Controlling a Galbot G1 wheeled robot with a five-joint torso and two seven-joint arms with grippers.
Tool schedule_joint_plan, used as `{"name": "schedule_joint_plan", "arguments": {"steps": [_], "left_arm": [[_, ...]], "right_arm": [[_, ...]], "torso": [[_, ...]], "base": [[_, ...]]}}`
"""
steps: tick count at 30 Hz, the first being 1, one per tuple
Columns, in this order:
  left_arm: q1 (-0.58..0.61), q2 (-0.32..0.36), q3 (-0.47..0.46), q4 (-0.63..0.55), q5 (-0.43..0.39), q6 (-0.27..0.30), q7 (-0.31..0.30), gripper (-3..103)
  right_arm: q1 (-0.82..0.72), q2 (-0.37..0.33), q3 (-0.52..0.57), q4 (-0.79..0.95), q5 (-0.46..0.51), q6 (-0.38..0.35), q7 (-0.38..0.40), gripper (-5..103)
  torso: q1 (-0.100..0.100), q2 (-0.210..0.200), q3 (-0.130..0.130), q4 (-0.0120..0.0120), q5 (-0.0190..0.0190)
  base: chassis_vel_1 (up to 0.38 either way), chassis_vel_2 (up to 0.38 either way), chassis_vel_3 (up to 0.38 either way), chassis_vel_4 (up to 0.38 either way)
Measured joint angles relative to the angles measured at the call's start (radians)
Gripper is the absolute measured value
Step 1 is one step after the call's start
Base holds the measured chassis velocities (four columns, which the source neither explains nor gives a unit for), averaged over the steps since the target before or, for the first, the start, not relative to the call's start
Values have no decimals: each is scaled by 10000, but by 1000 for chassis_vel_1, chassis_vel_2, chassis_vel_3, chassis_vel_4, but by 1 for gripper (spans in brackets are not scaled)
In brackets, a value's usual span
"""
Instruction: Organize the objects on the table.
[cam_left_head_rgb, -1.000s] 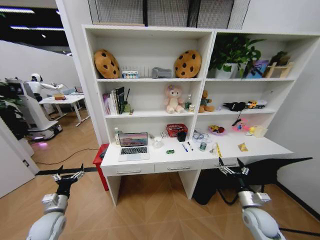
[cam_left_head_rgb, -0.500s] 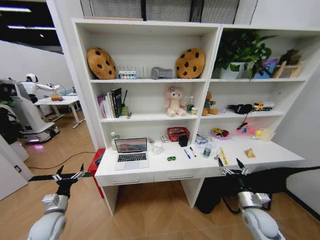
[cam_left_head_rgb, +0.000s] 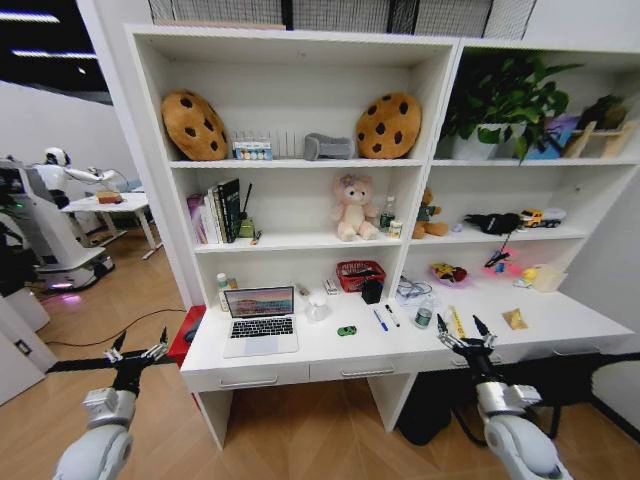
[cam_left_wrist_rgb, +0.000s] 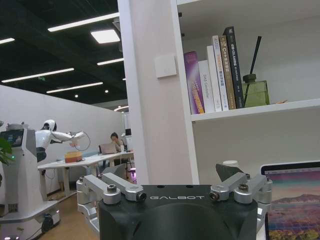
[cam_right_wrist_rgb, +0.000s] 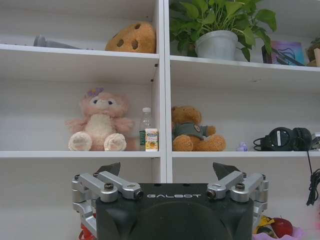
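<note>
Nothing sorted yet, by the look of it. Left gripper (cam_left_head_rgb: 135, 352) and right gripper (cam_left_head_rgb: 465, 335) both hang above and short of the table (cam_left_head_rgb: 300, 358) edge, fingers spread wide, holding nothing.

Ahead of the left gripper, on the desk top: the silver laptop (cam_left_head_rgb: 260, 320), lid up. Between the two grippers, further back: tiny green toy car (cam_left_head_rgb: 345, 330) and pens (cam_left_head_rgb: 385, 318). Just beyond the right gripper: small green can (cam_left_head_rgb: 424, 317), yellow flat strip (cam_left_head_rgb: 457, 321) and, off to its right, gold snack packet (cam_left_head_rgb: 515, 319).

So all the picking and placing is left (every item sits loose).

Hard to make out: the bits behind the can, too small to tell. Desk's far right runs out of frame.
</note>
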Motion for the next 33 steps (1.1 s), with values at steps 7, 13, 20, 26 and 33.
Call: {"name": "schedule_joint_plan", "arguments": {"steps": [7,13,20,26,33], "left_arm": [[22,-20,-21,16,0,-3,2,99],[44,-35,-46,10,-1,-11,6,99],[43,-25,-59,17,-14,-16,10,99],[40,-28,-60,20,-17,-22,14,99],[39,-21,-58,-5,-55,-17,15,99]], "right_arm": [[3,31,-1,-7,-23,-23,-22,100],[22,38,-1,-26,-35,-30,-22,100],[24,48,-1,-24,-44,-33,-21,100],[15,65,-8,-17,-51,-91,75,100],[-17,85,-42,31,-47,-174,139,100]], "torso": [[7,-3,1,2,4],[5,-3,1,3,1],[4,-3,1,2,1],[5,-3,1,0,-1],[12,-7,3,3,1]], "base": [[-167,163,163,-172],[-141,138,139,-136],[-128,122,132,-129],[-143,138,134,-132],[-70,86,83,-59]]}}
